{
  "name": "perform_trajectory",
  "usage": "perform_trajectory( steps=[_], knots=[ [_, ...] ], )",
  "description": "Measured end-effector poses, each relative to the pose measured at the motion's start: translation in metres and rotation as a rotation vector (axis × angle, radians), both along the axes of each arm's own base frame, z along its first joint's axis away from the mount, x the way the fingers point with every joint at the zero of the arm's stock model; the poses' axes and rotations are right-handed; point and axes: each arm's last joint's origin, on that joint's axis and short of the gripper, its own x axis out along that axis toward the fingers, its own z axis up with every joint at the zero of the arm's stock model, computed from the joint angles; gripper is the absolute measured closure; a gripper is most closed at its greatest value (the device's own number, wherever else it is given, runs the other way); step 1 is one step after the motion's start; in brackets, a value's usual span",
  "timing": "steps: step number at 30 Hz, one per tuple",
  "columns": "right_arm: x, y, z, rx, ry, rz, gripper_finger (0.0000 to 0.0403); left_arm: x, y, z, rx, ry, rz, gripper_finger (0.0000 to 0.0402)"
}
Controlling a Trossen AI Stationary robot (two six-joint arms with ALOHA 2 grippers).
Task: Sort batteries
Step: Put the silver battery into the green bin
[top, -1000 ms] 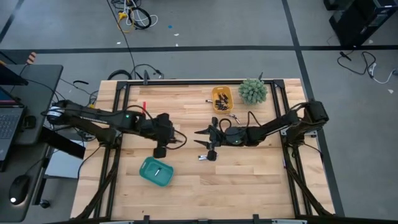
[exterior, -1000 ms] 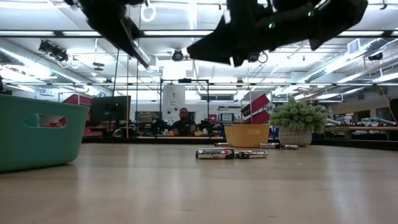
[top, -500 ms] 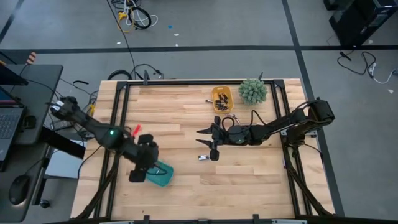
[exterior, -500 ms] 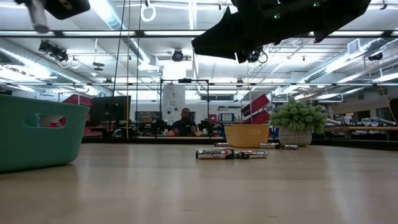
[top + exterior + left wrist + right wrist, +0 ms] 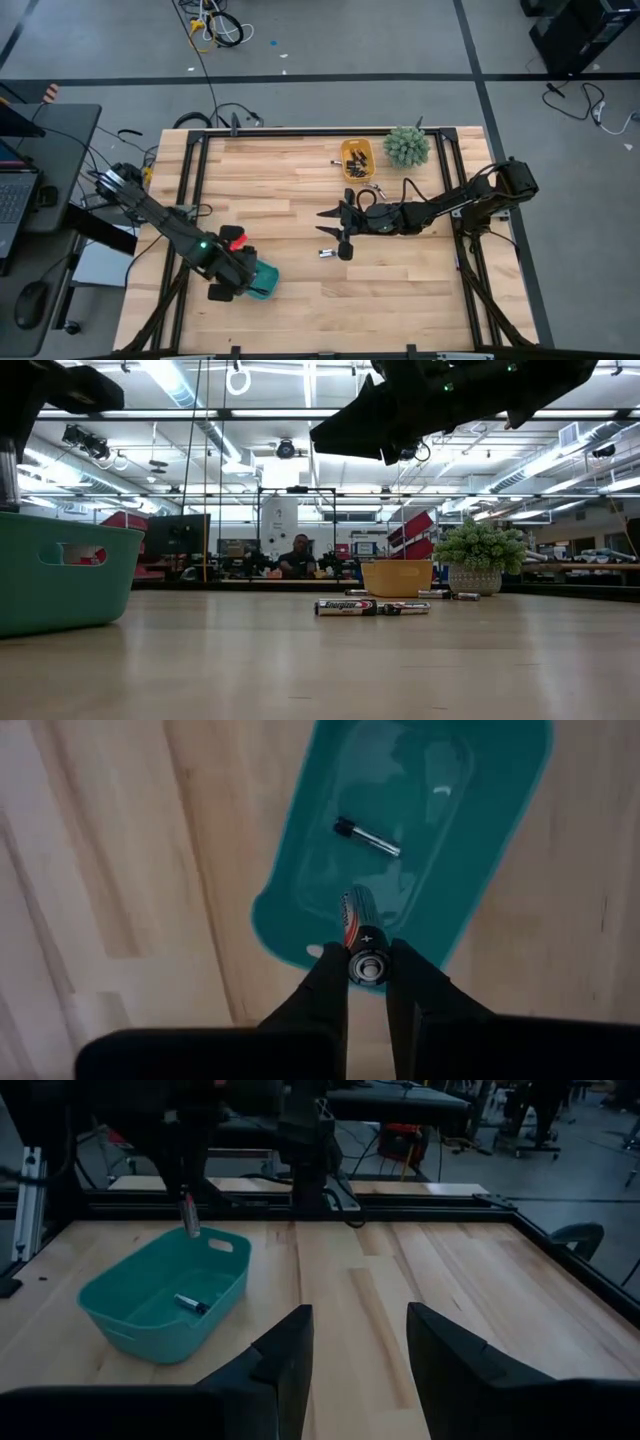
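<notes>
A battery (image 5: 364, 956) is pinched end-on in the left claw (image 5: 366, 982), held above the rim of a teal tray (image 5: 290, 935) in which another cell (image 5: 367, 837) lies. The right claw (image 5: 358, 1342) is seen partly open and empty over the middle of the table (image 5: 420, 290), near two loose cells (image 5: 372, 607); more are gathered in a yellow tray (image 5: 356, 158) beside a small plant (image 5: 406, 146). Each cell is judged rigid, smooth and prone to rolling, best gripped across its round body.
</notes>
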Motion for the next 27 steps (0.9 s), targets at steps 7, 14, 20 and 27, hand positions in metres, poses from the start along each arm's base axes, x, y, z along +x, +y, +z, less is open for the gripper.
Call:
perform_trajectory(
  steps=[7, 14, 20, 27],
  knots=[
    [0.000, 0.000, -0.001, 0.001, 0.009, -0.001, 0.0254, 0.006, -0.005, -0.012, 0.023, 0.041, -0.018, 0.0372],
    [0.000, 0.000, -0.002, 0.003, 0.017, -0.001, 0.0254, 0.012, -0.008, -0.022, 0.049, 0.077, -0.035, 0.0370],
    [0.000, 0.000, -0.002, 0.005, 0.018, -0.002, 0.0254, 0.016, -0.010, -0.030, 0.087, 0.090, -0.069, 0.0368],
    [0.000, 0.000, -0.002, 0.004, 0.021, -0.002, 0.0254, 0.018, -0.011, -0.034, 0.120, 0.088, -0.078, 0.0358]
  ],
)
